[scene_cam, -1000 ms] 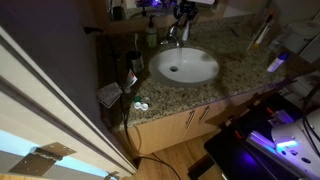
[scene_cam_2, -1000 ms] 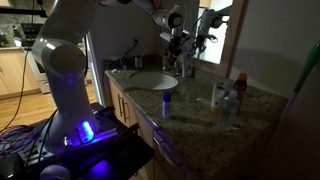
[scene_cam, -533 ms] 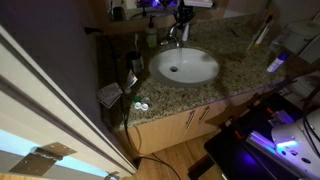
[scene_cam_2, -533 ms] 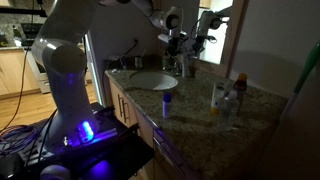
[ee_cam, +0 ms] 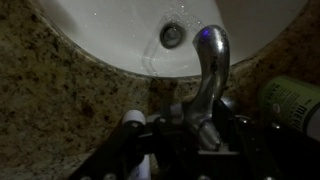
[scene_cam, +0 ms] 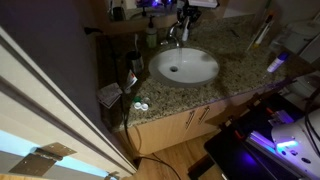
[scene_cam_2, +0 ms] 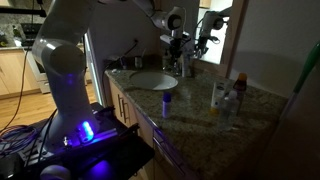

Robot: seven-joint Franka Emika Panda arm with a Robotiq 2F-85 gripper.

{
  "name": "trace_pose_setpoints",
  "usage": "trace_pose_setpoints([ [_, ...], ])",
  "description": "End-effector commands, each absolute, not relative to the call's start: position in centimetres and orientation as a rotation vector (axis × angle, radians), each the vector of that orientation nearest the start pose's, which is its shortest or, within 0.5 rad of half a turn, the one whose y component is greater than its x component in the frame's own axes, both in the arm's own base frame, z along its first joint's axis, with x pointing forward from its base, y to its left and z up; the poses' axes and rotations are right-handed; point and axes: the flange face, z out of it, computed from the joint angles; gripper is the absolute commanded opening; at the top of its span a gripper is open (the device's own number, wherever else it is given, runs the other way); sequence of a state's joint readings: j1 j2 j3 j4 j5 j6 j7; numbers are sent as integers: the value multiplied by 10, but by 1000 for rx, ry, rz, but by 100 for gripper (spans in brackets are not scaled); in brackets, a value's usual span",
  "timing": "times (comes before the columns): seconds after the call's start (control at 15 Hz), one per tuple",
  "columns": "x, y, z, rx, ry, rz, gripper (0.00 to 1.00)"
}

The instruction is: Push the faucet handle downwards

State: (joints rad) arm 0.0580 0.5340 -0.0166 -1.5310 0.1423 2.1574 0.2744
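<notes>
The chrome faucet (ee_cam: 208,70) curves out over the white basin (ee_cam: 110,25). Its short silvery handle (ee_cam: 197,122) sits at the base of the spout, dim in the wrist view. My gripper (ee_cam: 195,135) hangs right over it, with a dark finger on each side of the handle and a gap between them, so it looks open. In both exterior views the gripper (scene_cam: 183,17) (scene_cam_2: 177,44) is at the back of the basin (scene_cam: 185,66) (scene_cam_2: 152,80), just above the faucet (scene_cam: 173,36) (scene_cam_2: 173,62). Contact with the handle cannot be told.
A greenish soap bottle (scene_cam: 152,37) (ee_cam: 295,105) stands beside the faucet, and a white-capped item (ee_cam: 135,118) is on its other side. Bottles (scene_cam_2: 222,95) and small items (scene_cam: 140,106) stand on the granite counter (scene_cam: 230,75). A mirror and wall are behind.
</notes>
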Motion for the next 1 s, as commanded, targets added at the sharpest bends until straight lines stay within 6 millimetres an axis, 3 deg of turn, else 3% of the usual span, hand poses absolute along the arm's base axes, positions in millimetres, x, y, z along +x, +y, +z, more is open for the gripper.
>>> trace_pose_setpoints([
  [0.0,695,31,371,-2909,422,-88,79],
  [0.2,696,31,382,-2878,425,-107,98],
  [0.27,697,32,386,-2865,428,-110,100],
  [0.4,703,34,382,-2889,452,-128,96],
  [0.53,703,34,387,-2883,460,-138,100],
  [0.67,711,35,373,-2899,485,-114,100],
  [0.93,725,42,363,-2869,500,-158,100],
])
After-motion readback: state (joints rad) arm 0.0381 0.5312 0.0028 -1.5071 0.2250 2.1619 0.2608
